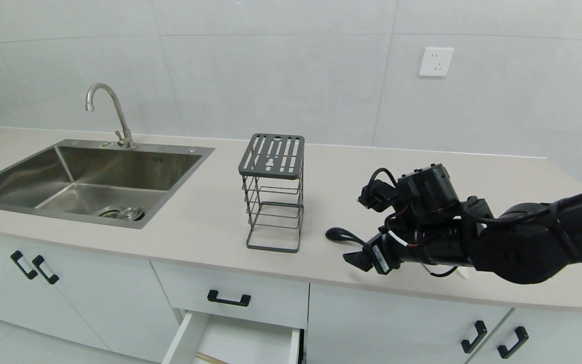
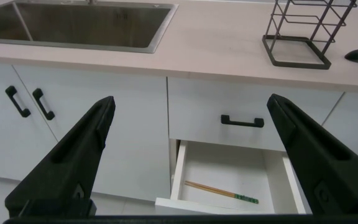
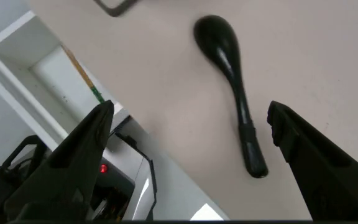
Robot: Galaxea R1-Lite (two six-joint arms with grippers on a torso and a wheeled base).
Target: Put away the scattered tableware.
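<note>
- Jaws of the right gripper (image 1: 367, 255) stand wide apart and hold nothing. It sits lower right of centre in the head view, close over the pale beige countertop (image 1: 195, 212).
- A glossy black spoon (image 3: 235, 93) lies flat on that countertop just ahead of the claw, untouched. Its slim handle runs back toward the fingers, nearer one finger than the other.
- I would first centre the handle between the fingers and square the claw across it. Then lower until the tips nearly meet the surface, and close on the handle, since the glossy finish looks slippery.
- A white drawer (image 2: 178, 171) stands pulled open at bottom centre of the head view, with wooden green-tipped chopsticks (image 2: 219, 191) inside. It is probably the spoon's destination.
- The left gripper (image 2: 190, 102), also spread and empty, faces that drawer from low down, so carry the spoon clear of it and of the dark wire rack (image 1: 273, 197).
</note>
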